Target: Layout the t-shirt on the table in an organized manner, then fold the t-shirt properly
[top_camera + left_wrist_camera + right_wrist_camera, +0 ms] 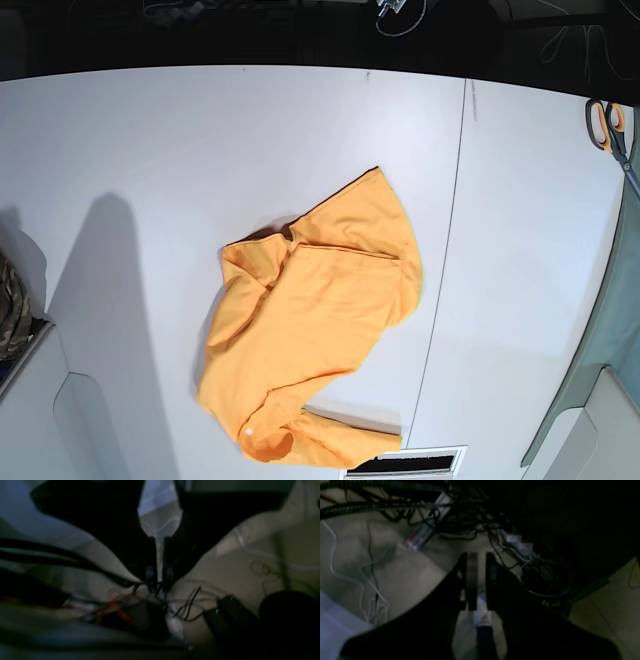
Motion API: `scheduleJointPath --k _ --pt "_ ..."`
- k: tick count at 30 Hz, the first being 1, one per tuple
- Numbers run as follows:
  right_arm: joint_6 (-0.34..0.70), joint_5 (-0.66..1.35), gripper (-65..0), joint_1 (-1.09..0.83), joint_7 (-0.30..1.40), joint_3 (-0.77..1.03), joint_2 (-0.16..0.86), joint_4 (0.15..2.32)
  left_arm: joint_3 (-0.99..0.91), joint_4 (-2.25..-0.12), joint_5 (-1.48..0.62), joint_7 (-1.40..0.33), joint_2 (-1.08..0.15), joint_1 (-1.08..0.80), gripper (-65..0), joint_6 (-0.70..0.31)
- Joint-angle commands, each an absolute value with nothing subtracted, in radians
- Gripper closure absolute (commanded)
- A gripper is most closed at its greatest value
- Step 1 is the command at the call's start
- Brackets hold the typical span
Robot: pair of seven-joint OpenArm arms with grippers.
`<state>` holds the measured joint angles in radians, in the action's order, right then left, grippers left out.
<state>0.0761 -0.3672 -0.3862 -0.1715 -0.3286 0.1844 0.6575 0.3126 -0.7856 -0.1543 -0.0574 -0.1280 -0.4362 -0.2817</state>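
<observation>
Nearest the base camera, along the bottom edge of the big matte white table (150,150), the large orange-yellow short-sleeved cloth t-shirt (310,330) is lying crumpled, its collar end bunched toward the near edge and its body running diagonally up toward the far right, ending in a peak just short of the thin dark seam line (445,270). One fold is doubling over itself along the right side, so the garment is not yet spread flat.

Neither arm is showing in the base view; both are hanging off the table. The left gripper (160,580) is pointing at a pale floor tangled with cables, its dark fingers standing nearly together with only a thin slit between them and nothing caught there. The right gripper (480,577) is likewise looking down on floor and wiring, its fingers parted by a narrow gap, holding nothing.

The shirt's long axis is slanting from near left to far right, so each arm seems about equally placed to take one end. Far off at the right edge, orange-handled scissors (605,122) are resting.
</observation>
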Motion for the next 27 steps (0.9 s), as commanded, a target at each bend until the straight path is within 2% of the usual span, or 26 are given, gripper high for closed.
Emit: scheduleJointPath --k 1,13,16,21,24,27 --pt "0.081 -0.339 -5.3 -0.415 -0.188 -0.329 0.197 0.705 0.313 -0.827 -0.173 -0.049 -0.137 -0.462 -7.2 -0.313" --pt "0.086 -0.087 -5.3 -0.673 -0.187 -0.329 0.328 1.249 0.088 -1.332 -0.219 -0.053 -0.147 -0.703 -7.2 -0.332" --pt "0.085 -0.054 -5.3 -0.721 -0.187 -0.329 0.365 1.376 0.027 -1.464 -0.221 -0.062 -0.147 -0.751 -7.2 -0.408" --pt "0.085 -0.033 -5.3 -0.760 -0.182 -0.329 0.417 1.567 -0.066 -1.660 -0.258 -0.168 -0.147 -0.782 -7.2 -0.630" --pt "0.070 -0.033 -5.3 -0.757 -0.175 -0.329 0.437 1.658 -0.113 -1.758 -0.361 -0.257 -0.147 -0.782 -7.2 -0.651" --pt "0.006 -0.025 -5.5 -0.748 -0.175 -0.324 0.443 1.740 -0.157 -1.835 -0.452 -0.290 -0.158 -0.781 -7.7 -0.651"
